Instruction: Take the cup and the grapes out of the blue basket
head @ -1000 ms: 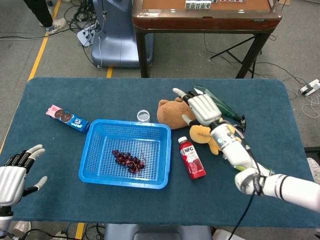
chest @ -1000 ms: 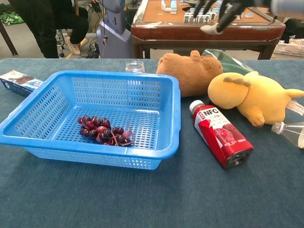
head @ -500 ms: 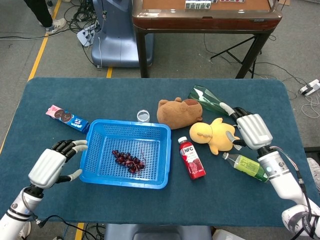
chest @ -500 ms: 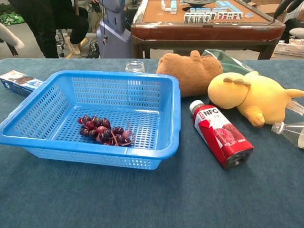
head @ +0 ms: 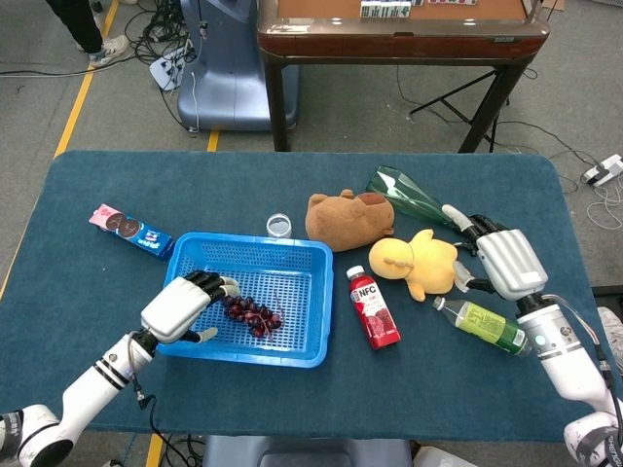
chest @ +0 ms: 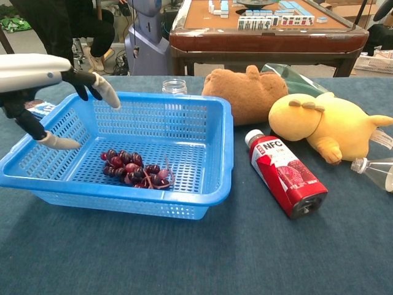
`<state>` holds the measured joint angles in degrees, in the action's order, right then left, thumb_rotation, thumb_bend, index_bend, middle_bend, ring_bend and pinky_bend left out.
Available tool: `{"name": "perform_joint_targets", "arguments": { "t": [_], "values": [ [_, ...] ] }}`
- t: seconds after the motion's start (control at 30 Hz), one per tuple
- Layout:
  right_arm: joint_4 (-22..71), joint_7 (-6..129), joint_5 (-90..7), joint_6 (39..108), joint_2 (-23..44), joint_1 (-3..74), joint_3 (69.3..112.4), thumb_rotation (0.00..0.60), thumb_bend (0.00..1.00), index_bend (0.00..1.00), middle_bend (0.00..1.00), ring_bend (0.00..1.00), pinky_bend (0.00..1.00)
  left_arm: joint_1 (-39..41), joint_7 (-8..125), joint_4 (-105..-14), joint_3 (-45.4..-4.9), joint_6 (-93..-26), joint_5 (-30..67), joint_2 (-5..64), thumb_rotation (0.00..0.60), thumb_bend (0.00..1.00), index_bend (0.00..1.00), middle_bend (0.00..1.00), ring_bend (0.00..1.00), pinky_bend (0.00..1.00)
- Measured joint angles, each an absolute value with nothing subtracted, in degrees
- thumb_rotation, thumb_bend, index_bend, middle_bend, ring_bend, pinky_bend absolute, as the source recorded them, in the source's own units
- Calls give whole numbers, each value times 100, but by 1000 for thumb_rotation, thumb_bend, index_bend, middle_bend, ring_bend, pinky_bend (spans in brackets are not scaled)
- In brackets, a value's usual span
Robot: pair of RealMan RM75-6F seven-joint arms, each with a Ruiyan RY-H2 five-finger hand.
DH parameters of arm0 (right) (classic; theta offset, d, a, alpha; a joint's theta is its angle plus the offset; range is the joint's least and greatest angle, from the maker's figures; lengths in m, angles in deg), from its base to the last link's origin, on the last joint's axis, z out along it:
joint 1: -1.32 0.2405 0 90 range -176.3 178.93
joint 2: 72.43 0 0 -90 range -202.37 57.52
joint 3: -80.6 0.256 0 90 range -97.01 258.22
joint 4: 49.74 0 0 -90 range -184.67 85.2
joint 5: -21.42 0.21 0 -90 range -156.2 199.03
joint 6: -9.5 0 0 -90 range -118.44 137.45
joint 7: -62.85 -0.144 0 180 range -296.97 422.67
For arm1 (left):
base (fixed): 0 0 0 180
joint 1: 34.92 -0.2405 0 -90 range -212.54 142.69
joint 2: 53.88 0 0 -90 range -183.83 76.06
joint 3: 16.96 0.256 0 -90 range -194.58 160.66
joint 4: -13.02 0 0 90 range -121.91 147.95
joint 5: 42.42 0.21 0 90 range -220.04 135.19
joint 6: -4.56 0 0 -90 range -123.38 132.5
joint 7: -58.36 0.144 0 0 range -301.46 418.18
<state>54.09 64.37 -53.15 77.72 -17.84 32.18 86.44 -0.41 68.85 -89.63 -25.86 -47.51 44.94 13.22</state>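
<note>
A bunch of dark red grapes (head: pixel 251 313) (chest: pixel 135 168) lies on the floor of the blue basket (head: pixel 292 255) (chest: pixel 212 107). A small clear cup (head: pixel 279 226) (chest: pixel 174 86) stands on the table just behind the basket. My left hand (head: pixel 182 305) (chest: pixel 38 80) hovers over the basket's left side with its fingers apart, holding nothing, just left of the grapes. My right hand (head: pixel 503 261) is open above the table at the right, beside the yellow plush; the chest view does not show it.
A brown plush (head: pixel 348 216) and a yellow plush (head: pixel 417 266) lie right of the basket, with a red NFC juice bottle (head: pixel 374 307) in front. A green bottle (head: pixel 483 324), a dark green bag (head: pixel 409 195) and a cookie pack (head: pixel 130 231) also lie on the blue table.
My left hand has swung in from the table's left edge to over the basket's left side. My right hand has drawn back from the plush toys to the right.
</note>
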Motion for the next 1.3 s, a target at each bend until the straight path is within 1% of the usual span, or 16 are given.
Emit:
{"name": "perform_joint_targets", "arguments": {
  "t": [0.13, 0.43, 0.53, 0.93, 1.1, 1.3],
  "values": [
    [5375, 6376, -5348, 7749, -1799, 3161, 8678, 600, 362, 77, 251, 204, 385, 229, 7312, -8719, -2619, -4447, 4089, 1625, 600, 243, 306, 252, 226, 238],
    [5317, 6223, -5370, 7694, -1840, 3049, 8769, 600, 362, 77, 251, 204, 385, 693, 8102, -8277, -2618, -4059, 3225, 2206, 600, 243, 307, 252, 219, 238],
    [5291, 6181, -5391, 7680, -1847, 3014, 8800, 600, 362, 77, 251, 204, 385, 806, 8303, -8210, -2552, -3985, 3106, 2323, 600, 243, 312, 252, 216, 238],
    [5204, 6032, -5436, 7620, -1839, 2912, 8874, 600, 362, 77, 251, 204, 385, 1008, 9015, -7856, -2228, -4149, 2831, 2848, 600, 243, 325, 252, 212, 238],
    [5184, 5975, -5469, 7624, -1842, 2869, 8910, 600, 362, 77, 251, 204, 385, 1038, 9154, -7720, -2148, -4251, 2722, 2988, 600, 243, 361, 251, 212, 238],
    [5164, 5939, -5477, 7608, -1840, 2825, 8933, 600, 361, 77, 251, 204, 385, 1118, 9312, -7650, -2102, -4223, 2478, 3071, 600, 243, 356, 242, 212, 238]
  ]
}}
